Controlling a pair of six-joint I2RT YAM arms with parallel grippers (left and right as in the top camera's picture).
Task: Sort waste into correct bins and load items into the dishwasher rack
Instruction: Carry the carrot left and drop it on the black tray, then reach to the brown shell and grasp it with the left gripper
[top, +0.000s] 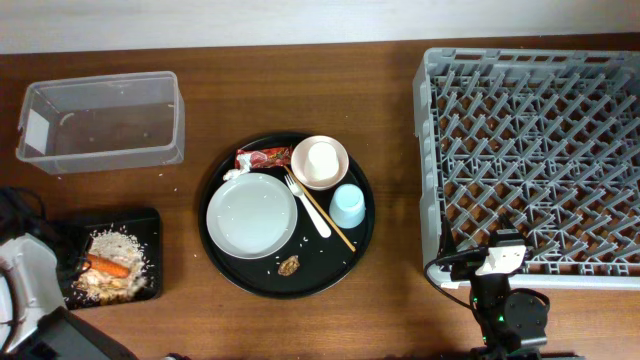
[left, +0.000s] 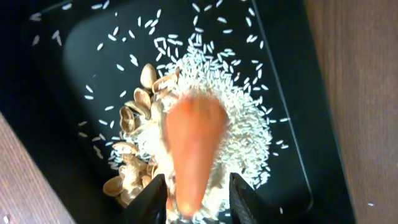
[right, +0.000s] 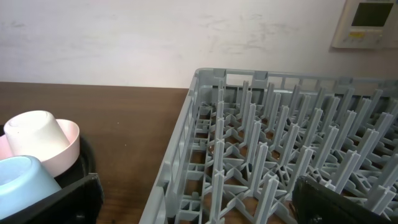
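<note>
The grey dishwasher rack (top: 530, 150) fills the right of the overhead frame, with nothing loaded. My right pincer (right: 196, 186) sits at the rack's lower edge, fingers spread wide and empty. At lower left, the shallow black tray (top: 142, 222) holds the white rice (top: 105, 245) and, lying on it, the orange carrot (top: 112, 268). My left pincer (left: 198, 193) hangs over that tray at the bottom of the wrist frame. Its jaws are part-open astride the carrot's narrow end, and a sliver of gap shows on the right side. I judge the carrot loose, not gripped. Its long axis runs straight up the frame, away from my fingers, thick end farthest. My left arm is by far the nearer one. Any next grasp or retreat turns on that line, since the jaws sit squarely across it.
</note>
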